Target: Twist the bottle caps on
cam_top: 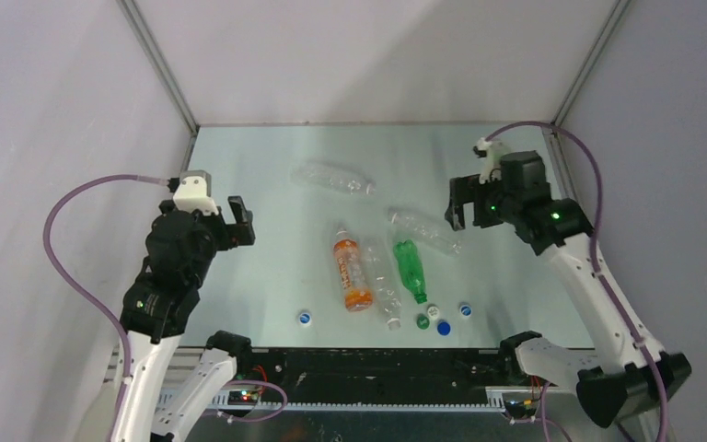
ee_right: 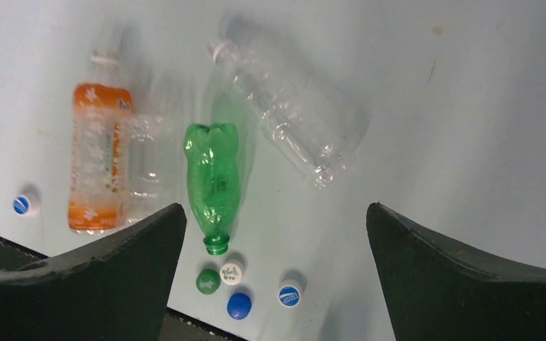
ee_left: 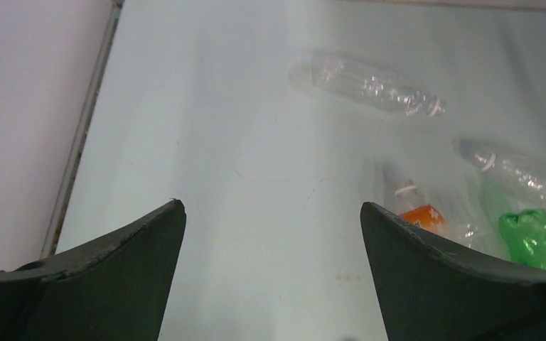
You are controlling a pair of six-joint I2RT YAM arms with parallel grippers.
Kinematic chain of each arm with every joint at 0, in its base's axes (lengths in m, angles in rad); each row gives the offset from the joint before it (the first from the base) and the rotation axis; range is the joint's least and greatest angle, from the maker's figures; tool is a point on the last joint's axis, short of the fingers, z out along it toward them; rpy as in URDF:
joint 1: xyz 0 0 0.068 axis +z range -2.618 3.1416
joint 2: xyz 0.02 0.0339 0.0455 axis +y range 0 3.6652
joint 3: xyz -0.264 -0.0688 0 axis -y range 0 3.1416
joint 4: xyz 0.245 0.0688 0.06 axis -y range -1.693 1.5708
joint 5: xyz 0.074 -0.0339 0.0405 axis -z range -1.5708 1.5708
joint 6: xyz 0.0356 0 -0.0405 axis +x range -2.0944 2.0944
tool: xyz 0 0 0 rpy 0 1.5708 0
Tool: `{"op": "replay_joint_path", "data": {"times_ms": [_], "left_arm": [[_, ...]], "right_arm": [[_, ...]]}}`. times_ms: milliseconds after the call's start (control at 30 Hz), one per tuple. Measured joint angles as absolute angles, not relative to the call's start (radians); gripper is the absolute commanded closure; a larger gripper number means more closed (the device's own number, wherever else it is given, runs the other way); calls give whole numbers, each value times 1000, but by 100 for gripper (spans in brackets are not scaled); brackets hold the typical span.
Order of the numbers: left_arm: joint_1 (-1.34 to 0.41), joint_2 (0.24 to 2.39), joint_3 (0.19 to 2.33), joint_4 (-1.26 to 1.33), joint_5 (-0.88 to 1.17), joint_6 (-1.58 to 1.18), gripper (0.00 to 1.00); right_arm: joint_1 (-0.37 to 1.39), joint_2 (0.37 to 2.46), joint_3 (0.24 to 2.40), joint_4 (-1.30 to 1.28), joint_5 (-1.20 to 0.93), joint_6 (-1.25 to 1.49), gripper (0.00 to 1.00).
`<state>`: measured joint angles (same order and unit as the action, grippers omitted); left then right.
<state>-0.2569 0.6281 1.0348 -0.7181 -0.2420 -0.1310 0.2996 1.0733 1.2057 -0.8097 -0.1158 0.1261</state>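
Left gripper [ee_left: 270, 213]: jaws spread wide, nothing between them, held above the bare table [cam_top: 267, 166] well to the left of the green bottle [ee_right: 213, 181]. Right gripper [cam_top: 465, 204]: jaws likewise spread wide and empty, held above the table beyond and to the right of the green bottle. Green bottle: lying on its side near the middle of the table, open mouth toward the near edge. Green cap [ee_right: 207, 281], white cap [ee_right: 232, 271] and blue cap [ee_right: 239, 305]: a tight cluster on the table just off the green bottle's mouth, the white one nearest it. Right blue-and-white cap [ee_right: 289, 295]: near that cluster, on the side right of the green bottle. Near clear bottle [cam_top: 382, 285]: lying just left of the green bottle, roughly parallel to it. Orange bottle [cam_top: 352, 272]: labelled, lying just beside the near clear bottle on its far side from the green bottle, neck pointing away from the arm bases. Left blue-and-white cap [cam_top: 305, 319]: alone, left of the orange bottle's base, well apart from the green bottle. Angled clear bottle [cam_top: 423, 230]: lying slantwise just past the green bottle's base; contact between them cannot be told. Far clear bottle [cam_top: 333, 178]: well beyond the green bottle, toward the back left.
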Motion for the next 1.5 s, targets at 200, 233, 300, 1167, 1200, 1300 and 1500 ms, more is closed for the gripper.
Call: {"op": "replay_joint_path", "data": {"times_ms": [200,233,300,1167,1200,1300,1500], "left_arm": [[-257,628,977,-731,-205,-158,0],[-257,628,970,-735,-200,-160,0],[-257,628,960,-743,-195,-170,0],[-258,650,884,-720,-85,-281,2],[-258,653,881,-720,-81,-281,2],[-258,659,878,-720,-72,-287,2],[-258,666,874,-720,-60,-297,1]], "right_arm": [[399,1212,1208,-861,-47,112,0],[410,1230,1210,-865,-42,110,0],[435,1271,1218,-873,-19,105,0],[506,1688,1312,-857,122,70,11],[503,1697,1312,-856,125,68,11],[493,1721,1312,-850,132,58,12],[470,1775,1312,-832,133,43,12]]}}
